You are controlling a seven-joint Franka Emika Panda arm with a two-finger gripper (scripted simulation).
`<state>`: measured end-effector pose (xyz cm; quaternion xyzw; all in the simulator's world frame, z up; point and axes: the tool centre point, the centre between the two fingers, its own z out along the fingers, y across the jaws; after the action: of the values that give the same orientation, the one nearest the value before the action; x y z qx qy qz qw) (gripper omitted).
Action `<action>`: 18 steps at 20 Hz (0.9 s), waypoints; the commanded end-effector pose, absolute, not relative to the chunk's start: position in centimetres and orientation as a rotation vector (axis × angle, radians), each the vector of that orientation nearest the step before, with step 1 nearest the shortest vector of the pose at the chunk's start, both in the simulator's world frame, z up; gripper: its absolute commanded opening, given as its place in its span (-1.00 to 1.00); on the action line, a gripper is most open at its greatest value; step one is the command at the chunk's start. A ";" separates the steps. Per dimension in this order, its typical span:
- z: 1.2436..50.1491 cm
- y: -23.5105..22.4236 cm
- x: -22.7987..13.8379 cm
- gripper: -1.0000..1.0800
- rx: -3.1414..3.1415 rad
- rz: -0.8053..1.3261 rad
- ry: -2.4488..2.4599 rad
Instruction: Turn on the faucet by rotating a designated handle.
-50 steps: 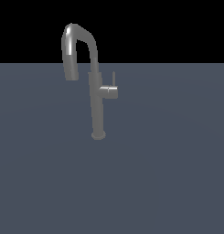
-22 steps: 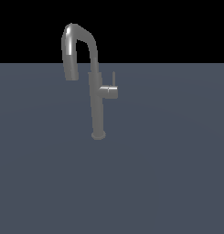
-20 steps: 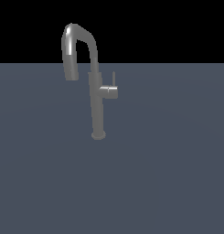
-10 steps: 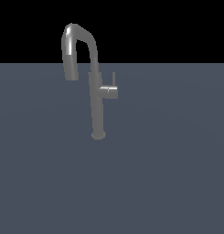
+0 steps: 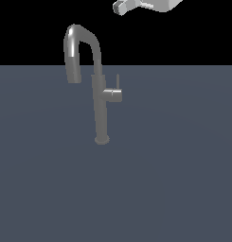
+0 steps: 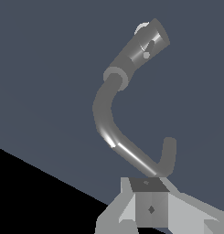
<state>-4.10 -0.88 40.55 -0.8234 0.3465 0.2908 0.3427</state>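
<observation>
The faucet (image 5: 99, 101) stands upright on the grey surface, its hooked spout (image 5: 74, 52) bending toward the exterior view's left. The handle (image 5: 113, 94) is a short stub on the post, pointing to the exterior view's right, with a thin lever rod (image 5: 118, 81) standing up from it. Only part of my gripper (image 5: 131, 5) shows, at the top edge, well above the faucet and a little right of it, touching nothing. In the wrist view the faucet (image 6: 105, 114) lies below my gripper (image 6: 151, 220), whose fingers are closed together and empty.
A flat grey surface (image 5: 174, 179) spreads all around the faucet's round base (image 5: 102, 140). Nothing else stands on it.
Part of my gripper has come into the top of the exterior view; earlier it was out of frame. The faucet and handle have not moved.
</observation>
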 end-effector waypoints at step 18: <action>29.5 -2.0 2.3 -1.00 -1.399 1.040 1.197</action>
<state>2.00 -2.01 30.33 -0.5978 0.4841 0.4197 0.4818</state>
